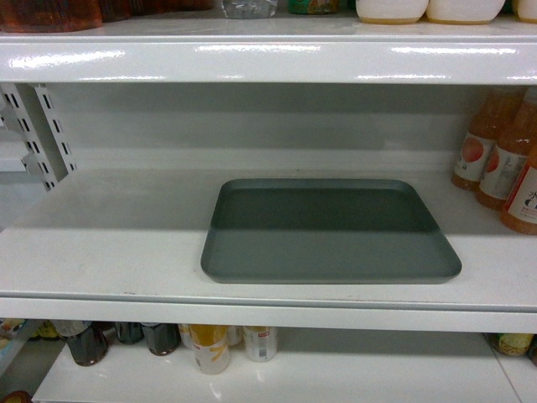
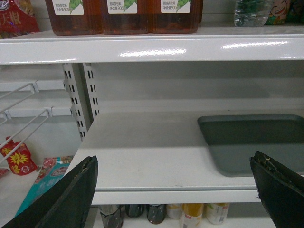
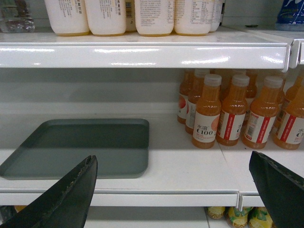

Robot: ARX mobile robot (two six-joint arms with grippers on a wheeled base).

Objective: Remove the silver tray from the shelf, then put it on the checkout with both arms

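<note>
The silver tray (image 1: 327, 231) lies flat on the white shelf (image 1: 109, 252), right of its middle, close to the front lip. In the left wrist view the tray (image 2: 251, 140) is at the right, and my left gripper (image 2: 173, 164) hangs open in front of the shelf edge, left of the tray, with nothing between its fingers. In the right wrist view the tray (image 3: 80, 147) is at the left, and my right gripper (image 3: 173, 164) is open before the shelf lip (image 3: 142, 197), right of the tray. Neither gripper touches the tray. The checkout is out of view.
Orange juice bottles (image 3: 232, 114) stand on the same shelf right of the tray. An upper shelf board (image 1: 268, 59) overhangs, carrying jugs and bottles. Slotted uprights (image 2: 80, 99) stand at the left. Bottles (image 1: 210, 344) stand on part of the shelf below.
</note>
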